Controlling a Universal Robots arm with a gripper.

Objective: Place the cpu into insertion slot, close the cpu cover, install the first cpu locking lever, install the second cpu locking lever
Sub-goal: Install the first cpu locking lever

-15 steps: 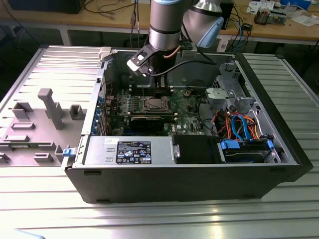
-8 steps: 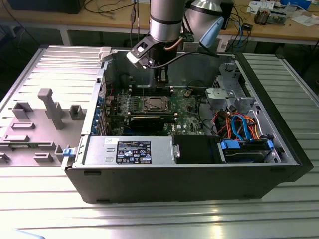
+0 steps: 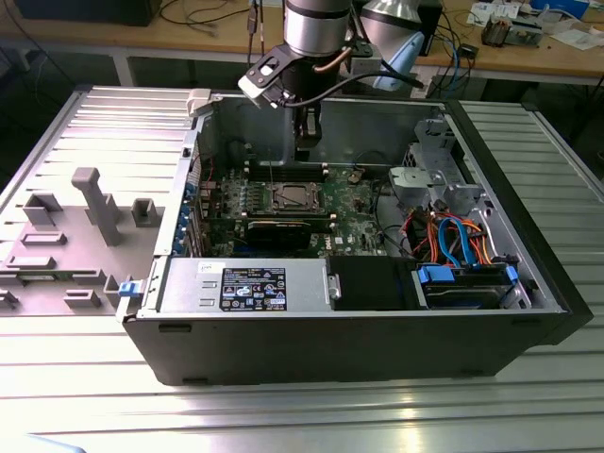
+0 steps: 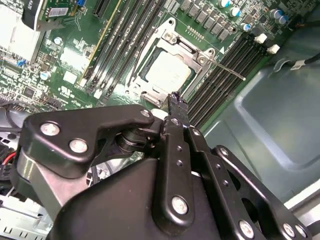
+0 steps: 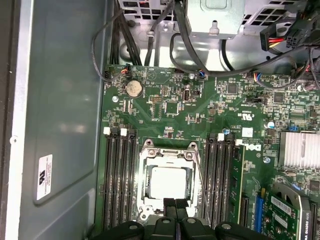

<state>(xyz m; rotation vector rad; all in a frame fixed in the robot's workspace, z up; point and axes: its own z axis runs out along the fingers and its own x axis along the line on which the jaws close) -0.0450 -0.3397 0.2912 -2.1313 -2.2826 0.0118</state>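
The cpu [image 5: 170, 182] lies flat in the insertion slot [image 5: 146, 212] on the green board, its silvery top showing. The cpu cover [image 5: 169, 154] lies down around it as a metal frame. A thin locking lever [image 4: 226, 68] angles out from the socket's corner over the memory slots. In the exterior view my gripper [image 3: 307, 146] hangs inside the case above the socket [image 3: 288, 196]. Both wrist views show the black fingertips [image 5: 170, 202] pressed together with nothing between them, just above the socket's edge [image 4: 150, 98]. My gripper [image 4: 176, 99] is shut.
Black memory slots [image 5: 120, 175] flank the socket on both sides. Cables [image 5: 150, 45] and a drive cage [image 3: 429, 175] crowd the exterior view's right. A power supply [image 3: 255, 283] fills the near side. The grey case wall [image 5: 60, 100] stands close by.
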